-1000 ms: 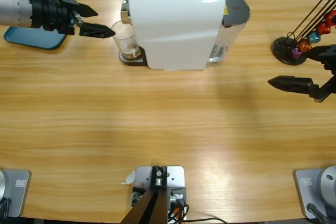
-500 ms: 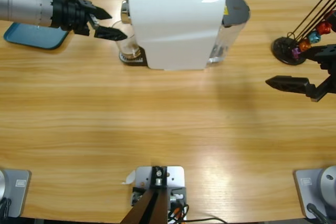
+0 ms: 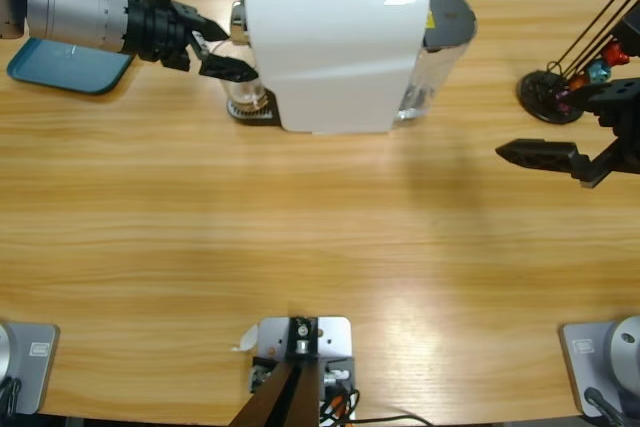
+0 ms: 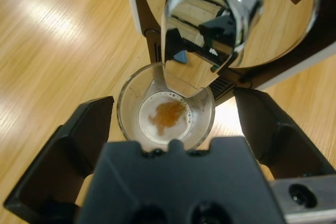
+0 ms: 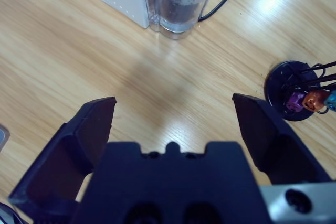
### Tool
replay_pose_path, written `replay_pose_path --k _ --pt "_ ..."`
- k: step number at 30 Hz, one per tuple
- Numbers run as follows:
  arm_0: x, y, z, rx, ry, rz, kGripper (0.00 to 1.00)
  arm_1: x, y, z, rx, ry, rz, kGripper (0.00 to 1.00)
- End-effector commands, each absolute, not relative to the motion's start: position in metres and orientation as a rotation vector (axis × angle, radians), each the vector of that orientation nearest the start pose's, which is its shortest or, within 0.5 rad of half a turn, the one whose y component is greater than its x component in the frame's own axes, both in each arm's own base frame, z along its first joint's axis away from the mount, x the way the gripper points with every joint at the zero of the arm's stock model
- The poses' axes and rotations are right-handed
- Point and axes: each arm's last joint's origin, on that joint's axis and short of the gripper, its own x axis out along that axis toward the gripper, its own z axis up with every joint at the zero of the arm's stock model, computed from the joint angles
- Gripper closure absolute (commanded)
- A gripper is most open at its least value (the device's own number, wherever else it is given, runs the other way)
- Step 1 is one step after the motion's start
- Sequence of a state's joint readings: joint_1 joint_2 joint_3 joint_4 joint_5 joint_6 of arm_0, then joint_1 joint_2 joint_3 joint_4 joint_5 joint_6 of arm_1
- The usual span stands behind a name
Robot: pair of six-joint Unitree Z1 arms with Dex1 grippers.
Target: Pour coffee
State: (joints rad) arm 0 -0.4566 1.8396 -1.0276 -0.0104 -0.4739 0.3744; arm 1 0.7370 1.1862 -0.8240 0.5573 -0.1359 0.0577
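Starting from the left of the high view, a blue tray (image 3: pixel 62 65) lies at the table (image 3: pixel 300 247) edge, and the left gripper (image 3: pixel 222 55) reaches toward 3 o'clock with its jaws wide open on both sides of a small glass (image 4: pixel 165 115), not touching it, as the left wrist view shows. The glass (image 3: pixel 245 95) stands on the drip plate under the chrome spout (image 4: pixel 212 17) of the white coffee machine (image 3: pixel 335 47). The coffee (image 4: pixel 169 115) is only a thin brown pool on its bottom. I judge the glass light, stiff, smooth and fragile, so it can slip; the hold should be on its side wall, near the middle, with gentle force, keeping it upright. At 3 o'clock the right gripper (image 3: pixel 560 132) hangs open and empty, near the capsule stand (image 3: pixel 555 92)
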Motion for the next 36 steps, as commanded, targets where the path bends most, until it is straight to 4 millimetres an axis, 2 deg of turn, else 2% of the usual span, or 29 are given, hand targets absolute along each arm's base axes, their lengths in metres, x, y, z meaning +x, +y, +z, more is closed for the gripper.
replay_pose_path --k 1,6,8,9,10,11,13,14,28,31,36 --pt "0.323 -0.189 0.207 0.339 0.726 -1.057 0.004 0.123 0.106 0.299 -0.357 0.888 0.551 0.000" --pt "0.323 -0.189 0.203 0.342 0.738 -1.057 0.007 0.123 0.106 0.299 -0.357 0.891 0.553 0.000" --pt "0.324 -0.190 0.202 0.341 0.739 -1.058 0.060 0.123 0.107 0.299 -0.357 0.891 0.554 0.000" --pt "0.324 -0.189 0.202 0.339 0.740 -1.060 0.162 0.123 0.107 0.299 -0.357 0.891 0.554 0.000" --pt "0.323 -0.189 0.201 0.336 0.742 -1.064 0.318 0.123 0.107 0.299 -0.356 0.890 0.554 0.000" --pt "0.323 -0.189 0.201 0.334 0.741 -1.069 0.508 0.123 0.107 0.299 -0.356 0.890 0.554 0.000" --pt "0.322 -0.187 0.201 0.310 0.740 -1.095 0.973 0.123 0.106 0.299 -0.356 0.889 0.554 0.000" --pt "0.322 -0.185 0.201 0.293 0.739 -1.114 1.000 0.123 0.106 0.299 -0.355 0.888 0.554 0.000" --pt "0.321 -0.178 0.195 0.275 0.756 -1.116 1.000 0.120 0.104 0.300 -0.349 0.875 0.556 0.000" --pt "0.316 -0.171 0.207 0.285 0.727 -1.092 1.000 0.119 0.103 0.300 -0.347 0.872 0.556 0.000" --pt "0.310 -0.146 0.235 0.297 0.657 -1.007 1.000 0.119 0.102 0.301 -0.345 0.869 0.555 0.000"
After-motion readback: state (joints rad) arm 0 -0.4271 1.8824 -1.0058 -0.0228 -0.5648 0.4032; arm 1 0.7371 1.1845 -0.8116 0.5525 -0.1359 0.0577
